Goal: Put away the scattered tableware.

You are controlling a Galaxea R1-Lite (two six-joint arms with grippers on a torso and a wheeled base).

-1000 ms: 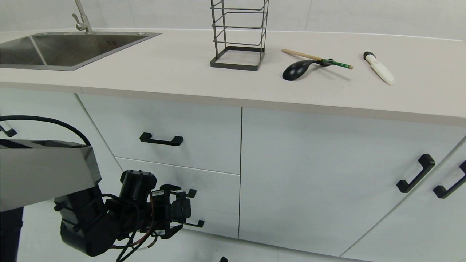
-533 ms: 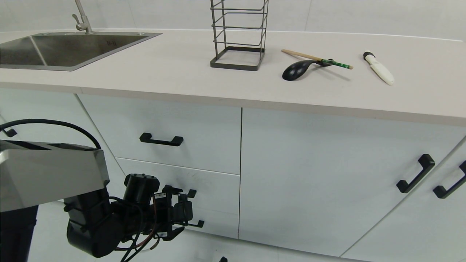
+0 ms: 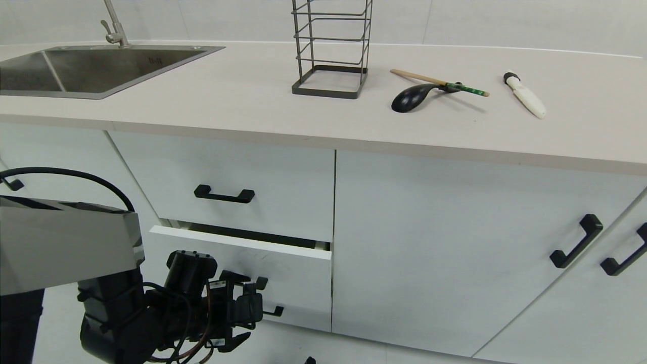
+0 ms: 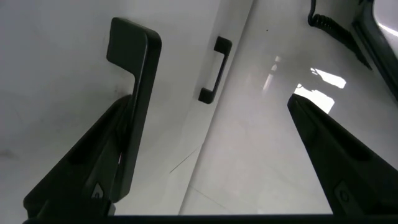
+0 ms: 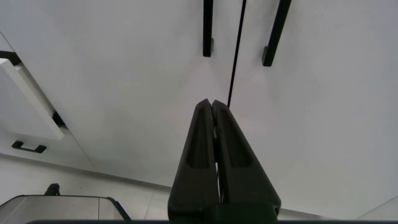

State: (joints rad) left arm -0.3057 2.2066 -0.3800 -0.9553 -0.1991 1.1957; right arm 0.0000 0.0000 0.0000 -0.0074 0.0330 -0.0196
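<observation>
The sink (image 3: 76, 65) sits upper left in the pale bench (image 3: 227, 101), with a wire rack (image 3: 331, 50), black spoon (image 3: 412, 97), chopstick (image 3: 429, 78) and white utensil (image 3: 525, 95) toward the upper right. Lower left, the left claw (image 3: 252, 308) is spread open at the handle (image 3: 274, 311) of a slightly open drawer (image 3: 283, 273). The right claw (image 5: 214, 109) is clenched and empty before cabinet doors (image 5: 124, 74).

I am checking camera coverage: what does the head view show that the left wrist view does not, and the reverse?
Head view, not wrist view: the counter with sink, wire rack, black spoon, chopstick, white-handled tool, and the open gap above the lower drawer. Wrist view, not head view: one finger against the drawer handle, the other clear. Both: left end effector, that drawer handle.
</observation>
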